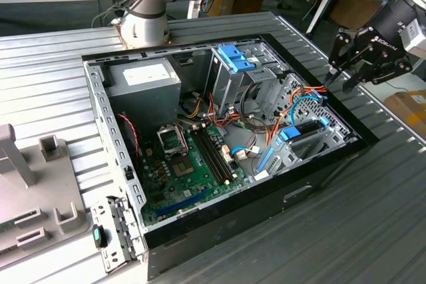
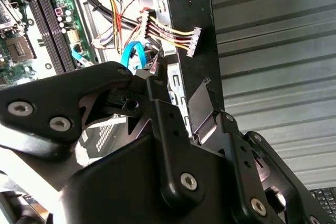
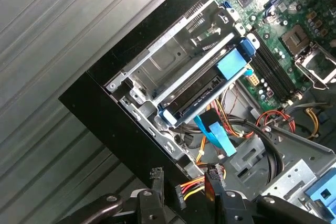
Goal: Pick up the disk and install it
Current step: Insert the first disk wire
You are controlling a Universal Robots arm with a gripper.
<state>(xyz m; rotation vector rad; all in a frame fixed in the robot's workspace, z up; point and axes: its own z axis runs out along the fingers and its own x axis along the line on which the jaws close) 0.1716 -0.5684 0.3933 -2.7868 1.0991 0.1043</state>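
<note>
The open black desktop computer case (image 1: 219,221) lies on the grey ribbed metal desk (image 1: 333,231), with its green motherboard (image 1: 190,164) facing up. The disk (image 1: 303,131), a flat grey hard drive in a blue plastic carrier, is not in the pincer. It sits inside the bare metal drive cage (image 3: 173,61) at the corner of the case, on the exterior view's right. In the first wrist view the disk (image 3: 205,85) lies between the rails of the cage, and its blue end piece points toward the motherboard.

The black pincer (image 1: 338,83) hangs over the rim of the case, near this cage but apart from the disk. In the first wrist view the pincer (image 3: 184,179) has its two fingers spread, and it holds nothing. A bundle of coloured wires (image 3: 191,184) is seen behind the gap between them, and a blue flat cable (image 3: 215,132) lies just beside the disk.

In my judgement the picking up is already done and the installing step is near its end, or finished. I cannot tell if the carrier is fully latched. Any further push on the disk calls for a straight motion along the rails, and for care with the loose cables close to the cage.
</note>
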